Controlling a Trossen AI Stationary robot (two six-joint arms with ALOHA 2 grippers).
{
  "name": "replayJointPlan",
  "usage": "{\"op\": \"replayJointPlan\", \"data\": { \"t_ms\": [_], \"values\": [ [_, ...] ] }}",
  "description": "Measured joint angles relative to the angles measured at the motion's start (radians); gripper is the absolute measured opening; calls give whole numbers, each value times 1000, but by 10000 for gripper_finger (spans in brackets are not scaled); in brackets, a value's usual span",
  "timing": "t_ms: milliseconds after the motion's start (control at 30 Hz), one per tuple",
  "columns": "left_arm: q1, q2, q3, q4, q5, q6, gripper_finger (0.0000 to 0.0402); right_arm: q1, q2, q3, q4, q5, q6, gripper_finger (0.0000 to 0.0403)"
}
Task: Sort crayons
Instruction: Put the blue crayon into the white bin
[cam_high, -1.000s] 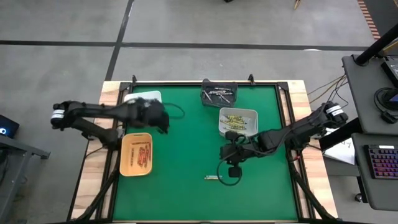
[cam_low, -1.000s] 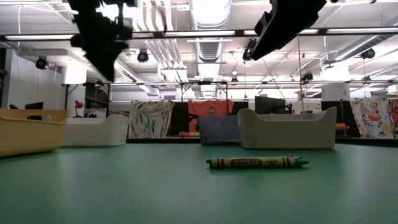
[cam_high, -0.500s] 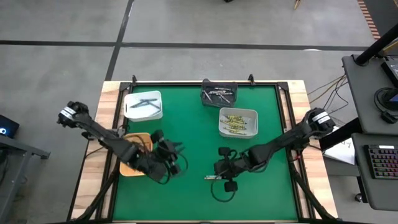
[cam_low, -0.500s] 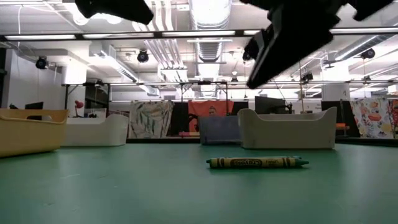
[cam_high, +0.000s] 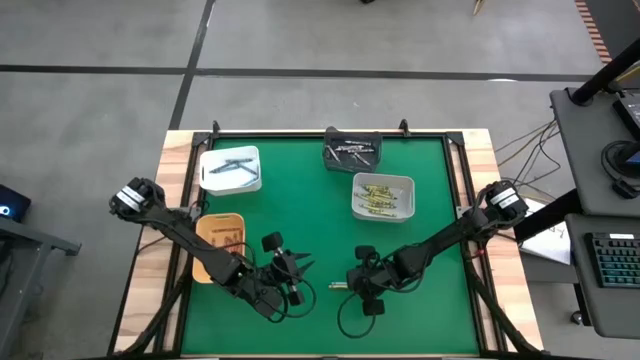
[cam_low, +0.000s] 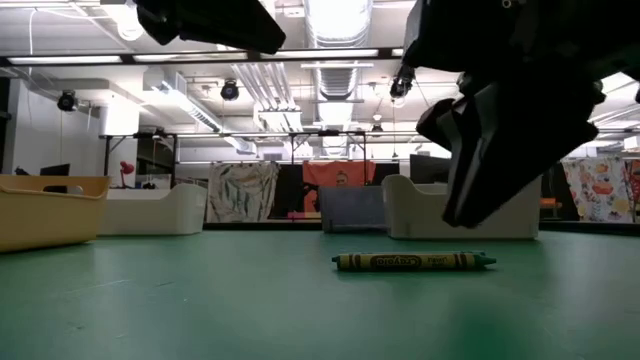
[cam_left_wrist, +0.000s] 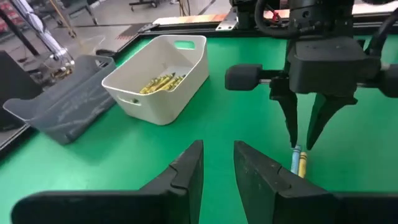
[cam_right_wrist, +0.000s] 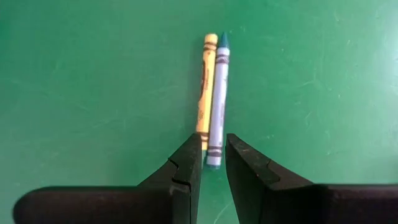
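Two crayons lie side by side on the green mat, a yellow one (cam_right_wrist: 205, 87) and a blue one (cam_right_wrist: 217, 93); the high view shows the pair (cam_high: 340, 286) near the table's near edge. My right gripper (cam_right_wrist: 212, 155) hangs just above their near ends, pointing steeply down, its fingers a narrow gap apart, touching nothing. In the low view it (cam_low: 470, 210) stays clear of the crayon (cam_low: 413, 261). My left gripper (cam_left_wrist: 217, 163), also narrowly open and holding nothing, hovers left of the crayons (cam_high: 303, 267), pointing toward the right gripper (cam_left_wrist: 303, 140).
An orange-yellow tray (cam_high: 205, 262) with red crayons sits at the left. A white bin (cam_high: 231, 158) stands far left, a dark tray (cam_high: 352, 140) far middle, and a white bin (cam_high: 383, 182) of yellow crayons right of centre. Bare mat lies along the near edge.
My left gripper has swung from the far-left white bin toward the near edge and the table's middle, turning its fingers toward the crayons. My right gripper has come down and toward the near edge, over the two crayons. The crayons have not moved.
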Motion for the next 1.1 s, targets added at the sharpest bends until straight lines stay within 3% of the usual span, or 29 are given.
{"op": "replayJointPlan", "data": {
  "t_ms": [367, 800, 933, 1100],
  "values": [
    [6, 0, 3, 8, -34, 25, 71, -2, 37, -1, 20, 34, -12, 65],
    [7, 0, 3, 8, -34, 25, 71, -18, 71, 0, 31, 57, -23, 137],
    [7, 0, 3, 8, -34, 25, 71, -29, 71, -6, 45, 54, -45, 131],
    [7, 0, 3, 9, -34, 24, 71, -42, 71, -12, 59, 54, -49, 91]
  ]
}}
